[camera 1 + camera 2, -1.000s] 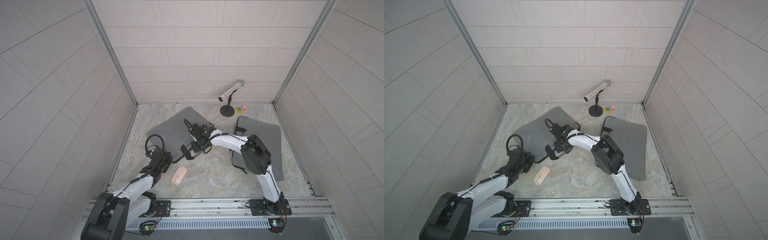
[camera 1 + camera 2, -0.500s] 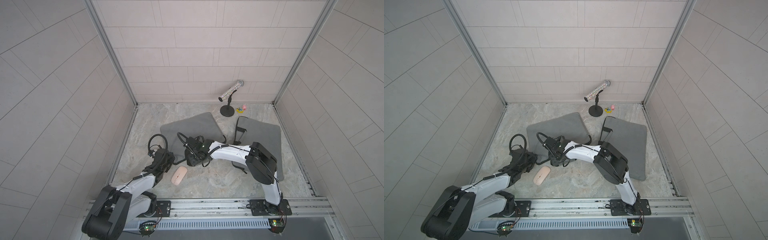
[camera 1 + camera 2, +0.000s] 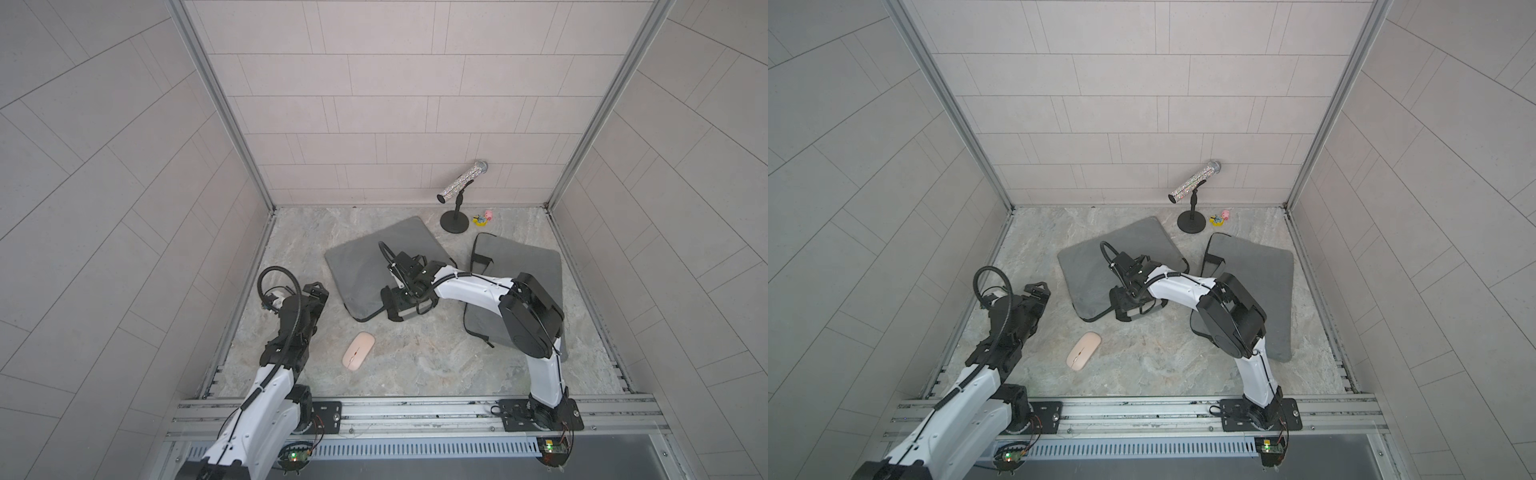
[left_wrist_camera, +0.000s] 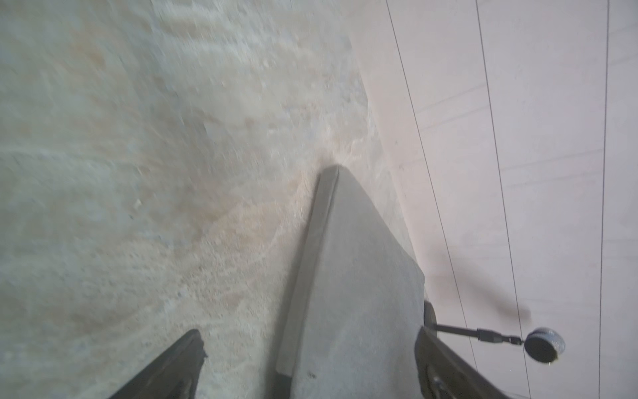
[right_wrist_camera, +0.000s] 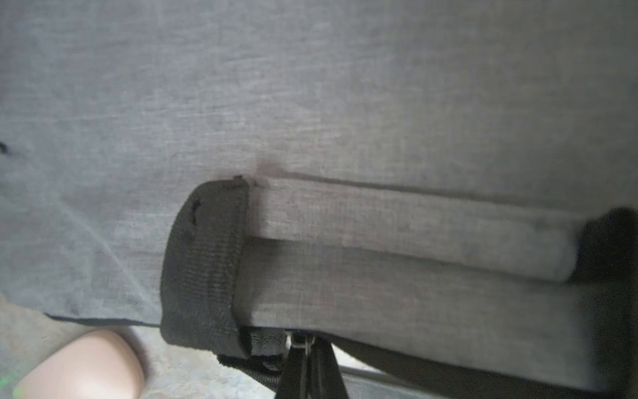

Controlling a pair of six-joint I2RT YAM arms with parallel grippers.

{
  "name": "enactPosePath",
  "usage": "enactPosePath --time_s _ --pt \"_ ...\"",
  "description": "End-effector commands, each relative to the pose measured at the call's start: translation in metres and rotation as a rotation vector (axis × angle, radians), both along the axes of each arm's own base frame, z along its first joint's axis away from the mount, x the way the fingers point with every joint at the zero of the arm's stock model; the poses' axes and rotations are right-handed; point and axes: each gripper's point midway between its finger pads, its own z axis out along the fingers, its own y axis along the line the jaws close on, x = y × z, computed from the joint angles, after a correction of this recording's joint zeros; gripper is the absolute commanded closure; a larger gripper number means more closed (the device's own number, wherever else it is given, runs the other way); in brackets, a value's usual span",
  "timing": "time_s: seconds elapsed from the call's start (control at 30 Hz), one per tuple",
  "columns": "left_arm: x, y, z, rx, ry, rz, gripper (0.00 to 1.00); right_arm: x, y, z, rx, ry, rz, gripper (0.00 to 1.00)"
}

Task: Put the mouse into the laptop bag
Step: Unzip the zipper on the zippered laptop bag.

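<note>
on the near edge of the laptop bag, right gripper is clamped onto it, likely to steady the opening. left gripper stands spread and empty, ready for the mouse lying on the floor nearby.

I see the pink mouse on the table, near but apart from the gray laptop bag; my right tool is at the bag's near edge, my left tool off to the side.
</note>
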Motion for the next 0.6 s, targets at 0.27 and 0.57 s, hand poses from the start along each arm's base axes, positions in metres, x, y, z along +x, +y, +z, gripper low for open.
enactPosePath --time_s 0.27,0.57 --pt "0.098 -0.049 -0.024 -0.136 0.006 -0.366 0.05 0.015 -0.043 0.011 -0.057 -0.060 -0.093 1.00" --pt "0.141 -0.086 -0.080 -0.196 0.049 -0.451 0.19 0.019 -0.038 0.008 -0.036 -0.050 -0.085 1.00"
